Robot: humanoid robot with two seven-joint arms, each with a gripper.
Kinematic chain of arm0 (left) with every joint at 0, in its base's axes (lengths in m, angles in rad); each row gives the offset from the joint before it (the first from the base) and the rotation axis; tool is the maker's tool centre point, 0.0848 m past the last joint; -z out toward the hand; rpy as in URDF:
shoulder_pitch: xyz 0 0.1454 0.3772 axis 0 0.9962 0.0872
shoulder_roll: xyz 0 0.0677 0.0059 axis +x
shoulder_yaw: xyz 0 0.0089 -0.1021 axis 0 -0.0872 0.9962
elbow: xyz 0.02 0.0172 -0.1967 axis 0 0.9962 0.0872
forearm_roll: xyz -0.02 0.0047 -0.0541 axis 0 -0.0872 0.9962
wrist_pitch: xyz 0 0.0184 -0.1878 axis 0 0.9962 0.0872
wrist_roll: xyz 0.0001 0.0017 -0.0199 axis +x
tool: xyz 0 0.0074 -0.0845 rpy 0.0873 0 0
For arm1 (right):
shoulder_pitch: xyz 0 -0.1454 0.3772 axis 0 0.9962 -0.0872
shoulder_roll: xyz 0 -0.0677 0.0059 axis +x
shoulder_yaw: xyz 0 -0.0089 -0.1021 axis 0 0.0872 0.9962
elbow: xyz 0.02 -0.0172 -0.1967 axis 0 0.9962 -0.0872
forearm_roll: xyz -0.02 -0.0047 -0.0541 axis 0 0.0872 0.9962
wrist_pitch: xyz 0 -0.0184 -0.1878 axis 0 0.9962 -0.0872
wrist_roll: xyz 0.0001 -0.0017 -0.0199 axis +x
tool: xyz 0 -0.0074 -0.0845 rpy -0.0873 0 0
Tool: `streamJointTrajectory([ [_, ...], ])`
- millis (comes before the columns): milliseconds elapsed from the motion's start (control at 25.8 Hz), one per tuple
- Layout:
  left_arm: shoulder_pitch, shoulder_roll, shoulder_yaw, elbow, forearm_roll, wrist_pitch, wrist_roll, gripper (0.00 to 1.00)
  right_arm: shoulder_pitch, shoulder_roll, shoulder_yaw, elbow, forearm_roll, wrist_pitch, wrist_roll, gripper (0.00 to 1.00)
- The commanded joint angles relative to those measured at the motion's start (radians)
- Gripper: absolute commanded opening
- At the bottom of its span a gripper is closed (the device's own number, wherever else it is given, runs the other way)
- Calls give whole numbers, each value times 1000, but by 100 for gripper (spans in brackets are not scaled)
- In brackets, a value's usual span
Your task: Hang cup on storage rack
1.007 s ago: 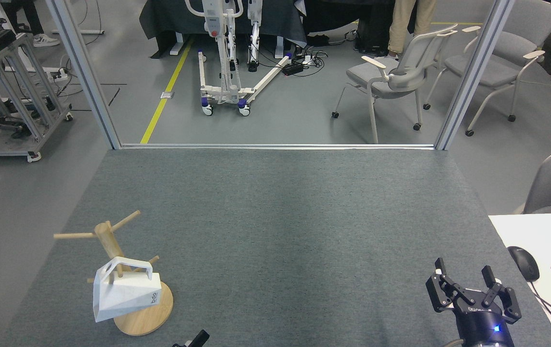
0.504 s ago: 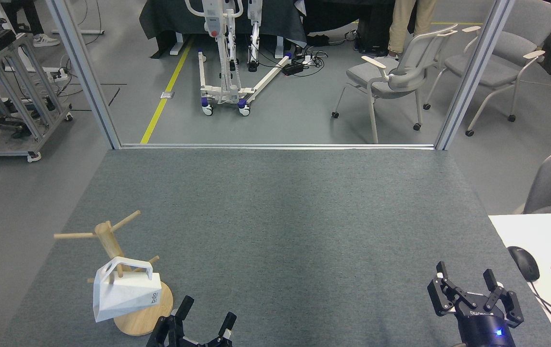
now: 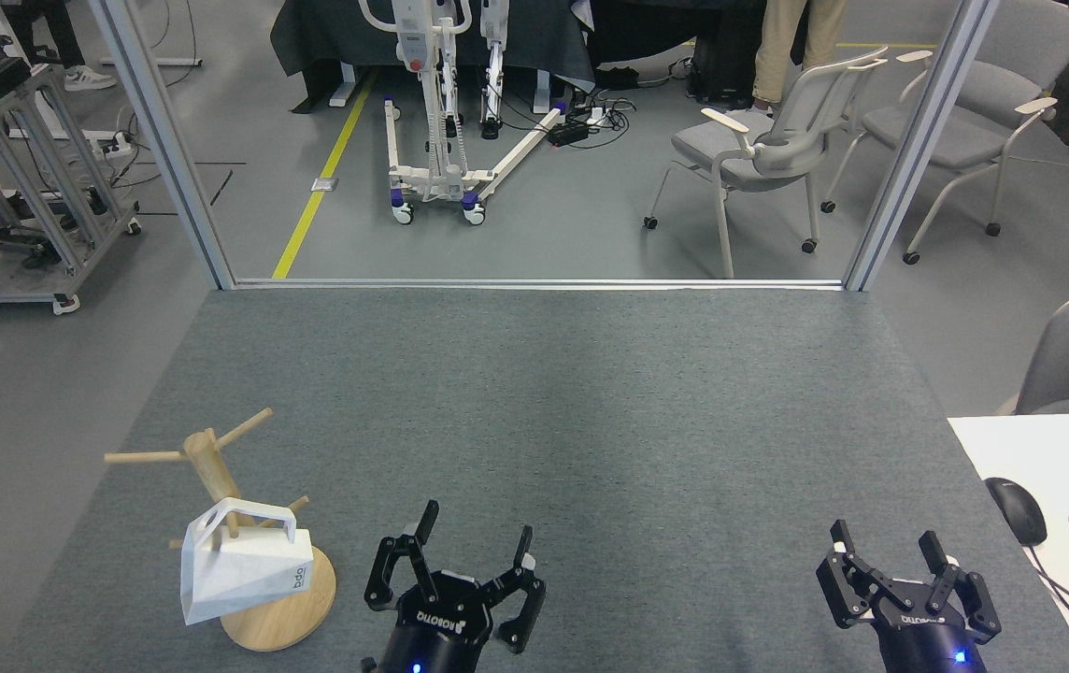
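The white faceted cup hangs by its angular handle on a low peg of the storage rack, a light wooden mug tree with a round base at the table's near left. Small dark lettering shows on the cup's right side. My left gripper stands open just right of the rack's base, nothing between its fingers. At the near right of the table my right gripper is open and empty too.
The grey felt table ends at a metal-framed far edge. A white desk with a mouse and keyboard adjoins at the right. Chairs, a wheeled lift frame and a cart stand on the floor beyond.
My left gripper has risen into view from the bottom edge and moved right and forward, away from the rack. The right gripper shifted slightly left. The cup stays on its peg.
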Motion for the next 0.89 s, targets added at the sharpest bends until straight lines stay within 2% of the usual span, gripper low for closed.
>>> streamJointTrajectory([
  [0, -112, -11, -30, 47, 8, 104, -92, 100, 1, -1, -5, 1, -1, -10, -6, 99],
  [116, -168, -21, -50, 73, 38, 192, -115, 100, 1, -4, -5, 1, -1, -8, -7, 99],
  [232, -167, -14, -50, 73, 49, 276, -121, 100, 0, -5, -1, 1, -1, -13, -6, 99],
  [504, -153, -11, -59, 71, 63, 228, -129, 100, -3, -11, -2, -2, -4, -14, -6, 99],
  [697, -155, -18, -59, 74, 173, 213, -138, 100, 0, -4, -2, -2, -4, -14, -7, 99],
  [852, -158, -18, -59, 76, 175, 213, -136, 100, 0, -5, -2, -2, -4, -14, -7, 99],
])
